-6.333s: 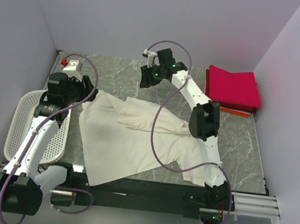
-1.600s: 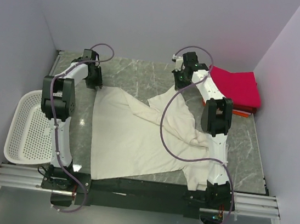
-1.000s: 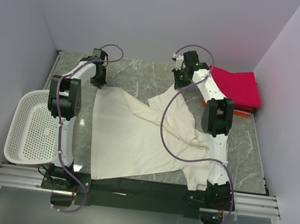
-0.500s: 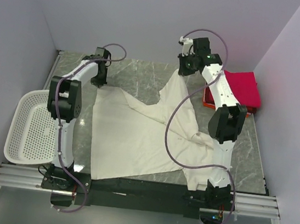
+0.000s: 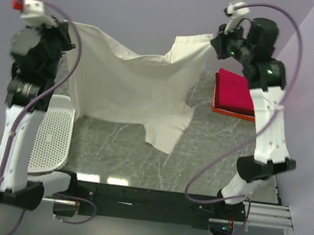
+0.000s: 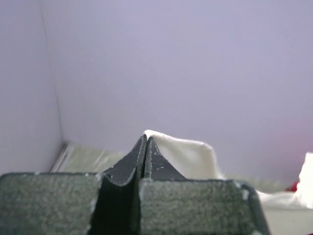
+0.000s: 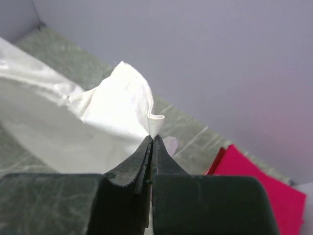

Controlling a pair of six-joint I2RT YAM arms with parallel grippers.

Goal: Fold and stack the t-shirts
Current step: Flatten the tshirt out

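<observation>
The cream-white t-shirt (image 5: 132, 85) hangs spread in the air above the table, held by two top corners. My left gripper (image 5: 70, 25) is raised high at the left and shut on one corner; in the left wrist view its tips (image 6: 145, 140) pinch the cream cloth (image 6: 188, 155). High at the right, my right gripper (image 5: 216, 42) is shut on the other corner, seen pinched at the tips (image 7: 152, 139) with the shirt (image 7: 110, 105) sagging away. A folded crimson-pink t-shirt (image 5: 237, 92) lies at the back right on an orange-red one (image 5: 234, 112).
A white perforated basket (image 5: 50, 138) sits at the left edge beside the left arm. The grey marble table (image 5: 199, 152) lies under the shirt's hanging hem. Walls close in on three sides. The black rail (image 5: 146, 197) with the arm bases runs along the near edge.
Both arms have risen high, lifting the cream shirt off the table and stretching it between them. The left gripper closed on its corner within the last second.
</observation>
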